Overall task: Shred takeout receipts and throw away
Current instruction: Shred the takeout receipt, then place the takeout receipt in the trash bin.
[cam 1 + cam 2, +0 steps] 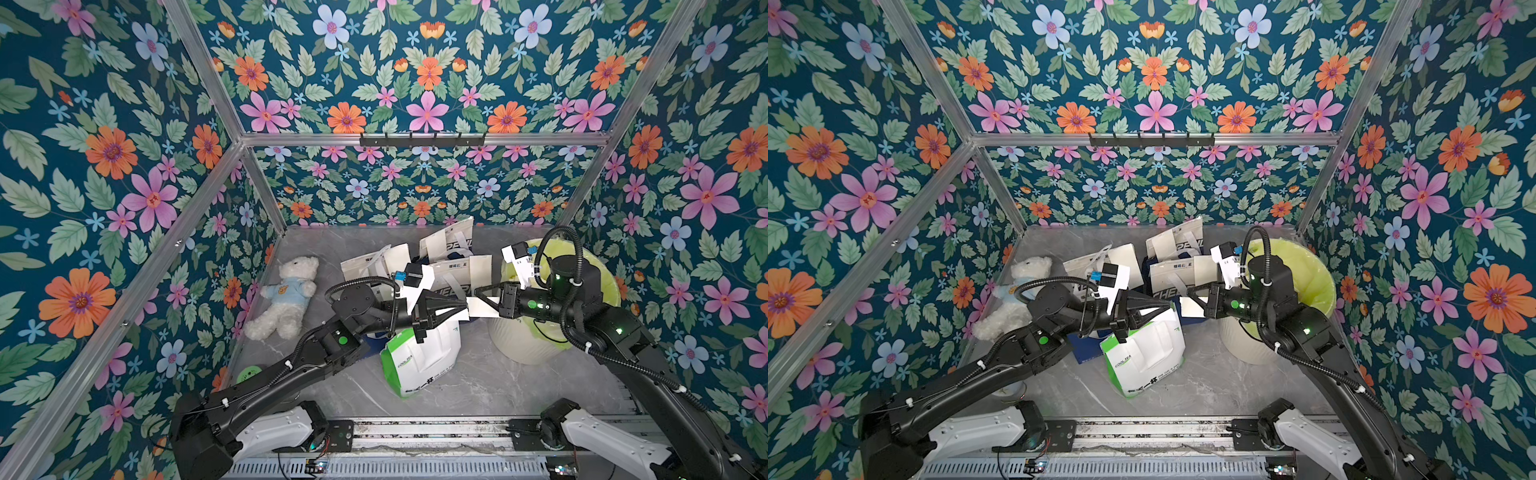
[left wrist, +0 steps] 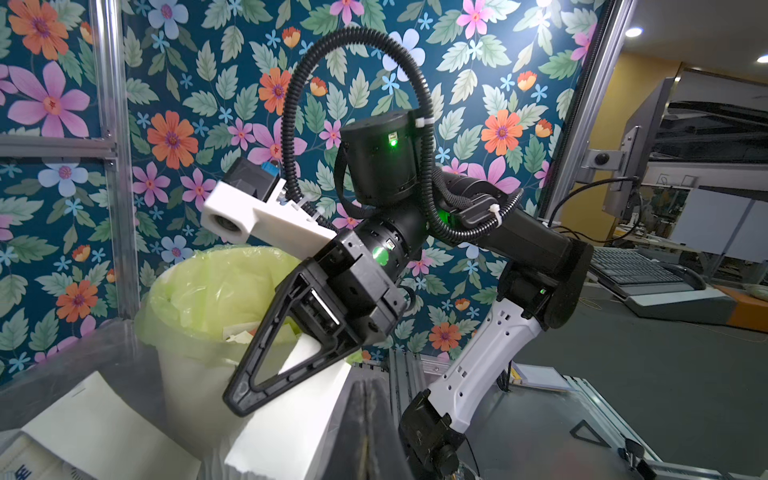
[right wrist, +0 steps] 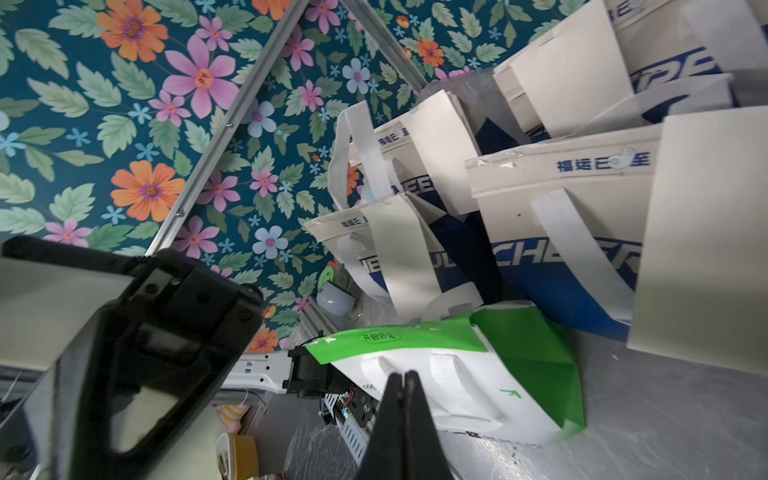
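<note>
Receipt (image 1: 484,309) sits between both jaws: left clamped on one end, right looks pinched shut on the other. My worry is that it's just short of the bin (image 1: 536,345) behind the right jaws, so torn bits could land on the bag (image 1: 419,361) below. More bags crowd beyond the jaws, and only the worktop (image 1: 490,386) on the arms' side is free

1 plain white rectangular paper receipt (image 1: 484,307) hangs flat above the table, pinched at opposite ends by the left gripper (image 1: 466,309) and right gripper (image 1: 478,293), with similar white sheets (image 3: 706,232) fronting the white-and-blue bags (image 3: 561,232) behind.
</note>
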Robot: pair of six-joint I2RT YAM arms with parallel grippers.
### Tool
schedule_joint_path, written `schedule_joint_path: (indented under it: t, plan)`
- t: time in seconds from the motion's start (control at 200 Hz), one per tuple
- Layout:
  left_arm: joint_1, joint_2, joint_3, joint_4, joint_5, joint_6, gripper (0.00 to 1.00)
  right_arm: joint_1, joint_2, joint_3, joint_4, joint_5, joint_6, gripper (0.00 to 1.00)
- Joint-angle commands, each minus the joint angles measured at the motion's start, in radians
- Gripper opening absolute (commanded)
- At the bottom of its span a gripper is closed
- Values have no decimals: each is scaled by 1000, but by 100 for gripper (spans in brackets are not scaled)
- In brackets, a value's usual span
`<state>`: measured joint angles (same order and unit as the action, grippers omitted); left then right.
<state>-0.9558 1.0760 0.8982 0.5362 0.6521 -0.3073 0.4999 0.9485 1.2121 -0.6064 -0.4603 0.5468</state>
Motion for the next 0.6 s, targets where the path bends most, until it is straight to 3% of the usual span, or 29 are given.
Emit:
schedule_joint_path:
  t: [0.0,0.095,0.18,0.27,0.455,0.595]
  plan:
    - [0,-21,-11,70,-27,16,0,-1,14,26,-62,123,20,0]
    - [0,-45,-24,73,-57,18,0,-1,33,74,-125,240,-3,0]
    - [1,-66,-34,70,-94,22,0,-8,41,137,-205,416,-42,0]
    - [0,-70,-25,42,-113,30,0,-84,27,187,-266,549,-68,0]
    - [0,-20,43,-42,-97,45,0,-424,-39,160,-279,531,-90,0]
    - [0,64,133,-78,-73,65,0,-476,-4,95,-303,518,-120,0]
